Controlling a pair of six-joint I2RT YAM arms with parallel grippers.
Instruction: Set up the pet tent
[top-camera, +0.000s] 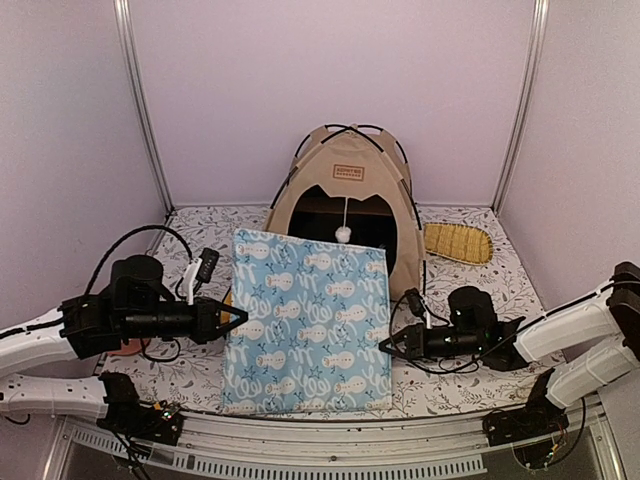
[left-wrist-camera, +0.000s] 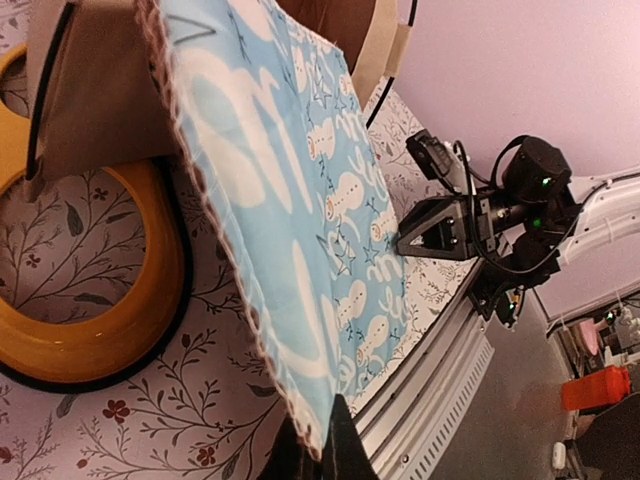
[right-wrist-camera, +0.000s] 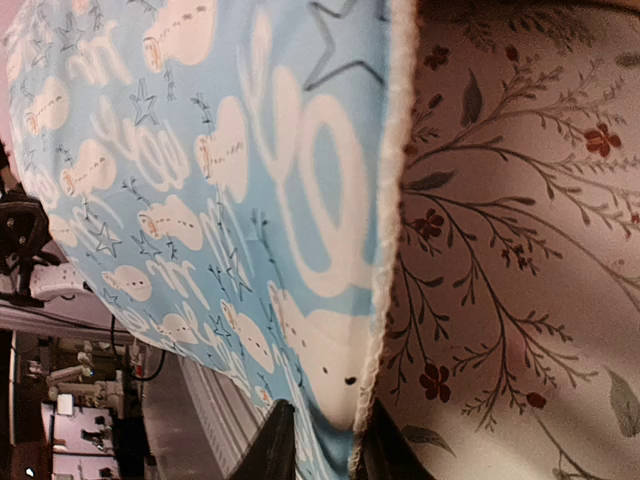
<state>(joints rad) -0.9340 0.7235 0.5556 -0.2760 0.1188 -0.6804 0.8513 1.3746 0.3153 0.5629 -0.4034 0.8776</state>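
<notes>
**A:** Start on the left. What has the left gripper (top-camera: 238, 320) got?

**B:** Its jaws are closed tight on the left edge of the light blue mat (top-camera: 310, 320), which is printed with white snowmen and stars. From above you only see the tip meeting the fabric. The left wrist camera shows that edge raised clear of the floral tablecloth (top-camera: 470, 290).

**A:** Is anything under it?

**B:** A glossy yellow open ring (left-wrist-camera: 165, 260), just beside a beige fabric wall. The overhead view hides nearly all of it behind the mat.

**A:** And the tent?

**B:** The beige fabric pet tent (top-camera: 372, 180) stands upright at the back centre of the table, directly behind the mat. Thin black poles (top-camera: 350, 127) cross over its peak. A small brown label (top-camera: 348, 172) sits above the dark doorway, and a white pom-pom (top-camera: 343, 234) hangs in it. The mat's far edge covers the doorway's lower part.

**A:** What about the right side?

**B:** The right gripper (top-camera: 385, 346) meets the mat's right edge. Its wrist camera shows the jaws. They are narrowed, one dark fingertip (right-wrist-camera: 275, 445) on each face of the white-trimmed hem, still closing on the fabric.

**A:** Anything further right?

**B:** A straw-coloured woven oval (top-camera: 458, 243) lying flat just beside the tent. Neither wrist camera shows it.
</notes>
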